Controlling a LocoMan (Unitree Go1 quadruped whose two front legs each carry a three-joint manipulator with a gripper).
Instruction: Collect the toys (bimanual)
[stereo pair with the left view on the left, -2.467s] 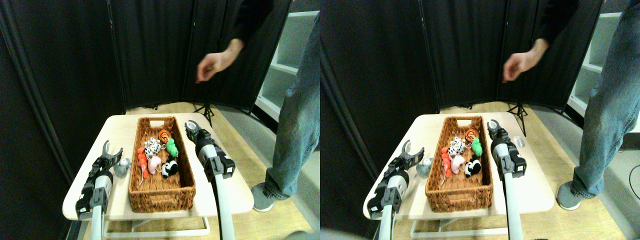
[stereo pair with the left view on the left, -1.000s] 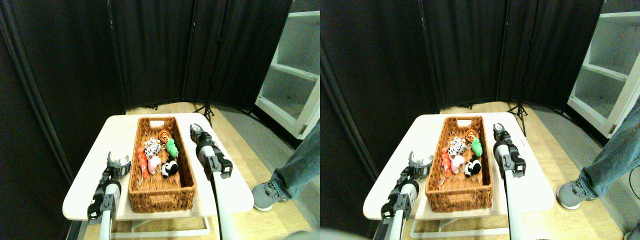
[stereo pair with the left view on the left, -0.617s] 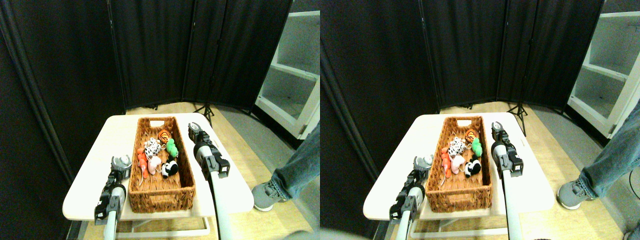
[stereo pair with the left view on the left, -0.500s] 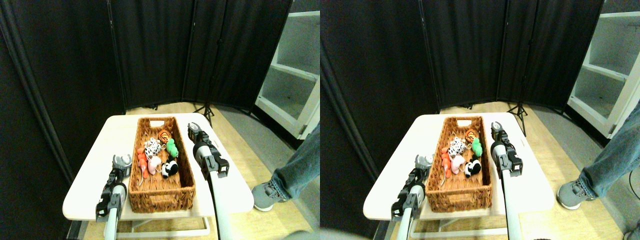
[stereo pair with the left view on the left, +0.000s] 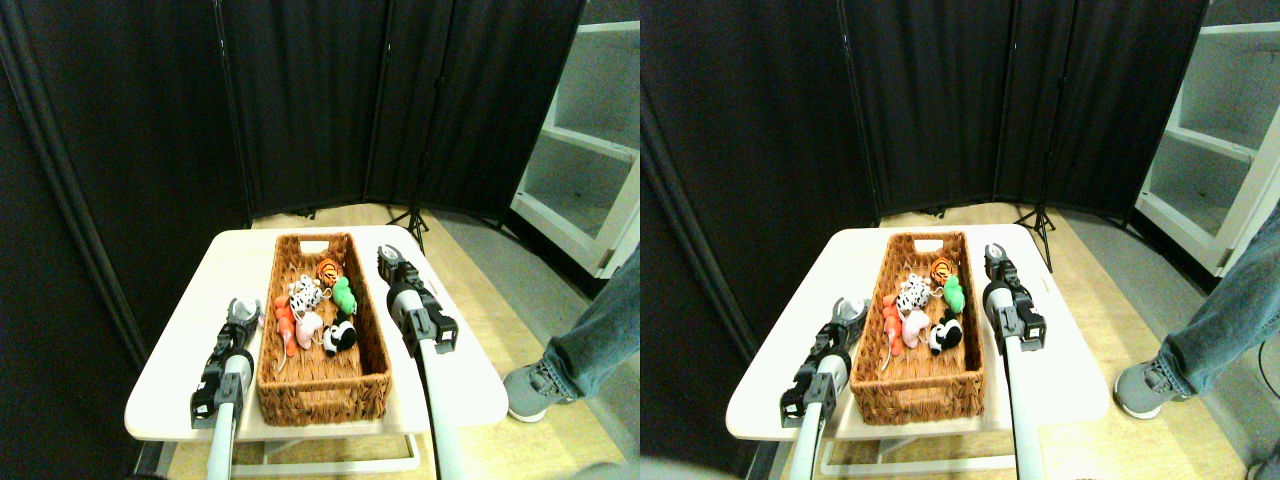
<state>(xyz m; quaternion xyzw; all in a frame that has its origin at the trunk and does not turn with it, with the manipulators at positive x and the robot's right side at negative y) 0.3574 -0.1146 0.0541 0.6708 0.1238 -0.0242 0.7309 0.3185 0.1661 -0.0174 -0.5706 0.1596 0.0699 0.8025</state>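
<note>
A long wicker basket (stereo pair with the left view on the left: 322, 392) on the pale table (stereo pair with the left view on the left: 170, 375) holds several toys: a tiger (stereo pair with the left view on the left: 328, 270), a cow (stereo pair with the left view on the left: 304, 295), a green one (stereo pair with the left view on the left: 345, 296), a red-orange one (stereo pair with the left view on the left: 284, 326), a pink one (stereo pair with the left view on the left: 308, 328) and a panda (stereo pair with the left view on the left: 340, 337). Just left of the basket's left wall, my left gripper (stereo pair with the left view on the left: 243, 312) is shut on a small grey toy (stereo pair with the left view on the left: 244, 305) and holds it a little above the table. To the right of the basket's far half, my right gripper (stereo pair with the left view on the left: 388, 258) stands open over the table with nothing in it.
A person's leg in jeans (stereo pair with the left view on the left: 592, 340) and a grey shoe (stereo pair with the left view on the left: 520, 392) stand at the right of the table. Dark curtains close the back. A white shelf unit (stereo pair with the left view on the left: 585, 190) is at the far right, and a small tripod (stereo pair with the left view on the left: 412, 228) stands behind the table.
My left gripper came down over the grey toy beside the basket, shut on it and has raised it slightly. The person's hand has gone from view. The right arm has barely moved.
</note>
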